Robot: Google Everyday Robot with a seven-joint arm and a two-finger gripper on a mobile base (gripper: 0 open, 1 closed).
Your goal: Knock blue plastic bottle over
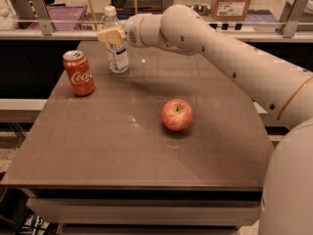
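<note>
The blue plastic bottle (117,57), clear with a white cap and a white label, stands upright at the back left of the brown table (122,146). My gripper (111,35), with its tan tip, is at the bottle's upper part, in front of its shoulder and apparently touching it. The white arm (220,48) reaches in from the right across the back of the table. The bottle's neck is partly hidden behind the gripper.
A red Coca-Cola can (79,73) stands upright just left of and in front of the bottle. A red apple (177,114) lies near the table's middle right. Behind the table runs a counter with a rail, a purple bin (68,16) and a cardboard box (231,4).
</note>
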